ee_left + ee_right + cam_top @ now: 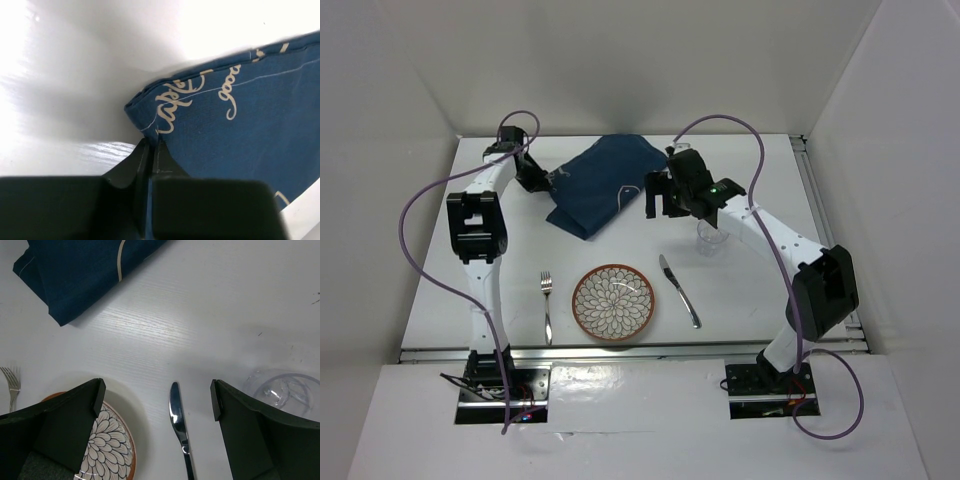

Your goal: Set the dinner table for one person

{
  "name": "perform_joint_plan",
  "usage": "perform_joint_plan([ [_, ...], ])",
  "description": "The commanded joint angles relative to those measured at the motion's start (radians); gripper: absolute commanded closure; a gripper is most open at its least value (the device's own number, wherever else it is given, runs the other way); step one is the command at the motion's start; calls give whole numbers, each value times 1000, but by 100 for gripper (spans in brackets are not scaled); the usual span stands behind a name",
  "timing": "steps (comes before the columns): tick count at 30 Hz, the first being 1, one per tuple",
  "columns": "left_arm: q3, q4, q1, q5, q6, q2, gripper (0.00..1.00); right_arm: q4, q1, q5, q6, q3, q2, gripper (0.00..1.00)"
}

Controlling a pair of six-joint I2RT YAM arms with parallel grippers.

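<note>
A folded dark blue cloth (605,180) with cream lettering lies at the back of the white dinner table (750,290). My left gripper (552,183) is at the cloth's left corner, its jaws shut on the cloth's edge (150,142), and blue fabric (240,130) shows between them. My right gripper (660,200) hangs open above the table just right of the cloth (80,275), with nothing between its fingers (157,397). A flower-patterned plate (614,302) sits near the front, with a fork (547,305) to its left and a knife (678,290) to its right.
A clear glass (712,238) stands under the right forearm, right of the knife (177,425); in the right wrist view the glass (282,392) is beside the right finger. The plate (112,445) and fork (11,385) lie below left. Metal rails run along the table's front and right edges.
</note>
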Motion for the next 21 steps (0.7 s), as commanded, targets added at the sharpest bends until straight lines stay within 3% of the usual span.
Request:
perform_joint_plan([
  [1,29,30,6,54,-4,13,100,-4,10,25,19,21,-22,0],
  [11,1,151,-5,184,92,-238,100,-4,10,35,28,-9,-80,0],
  [21,21,163,-62,296,201,-331,100,-4,10,45,57,-41,-178,0],
])
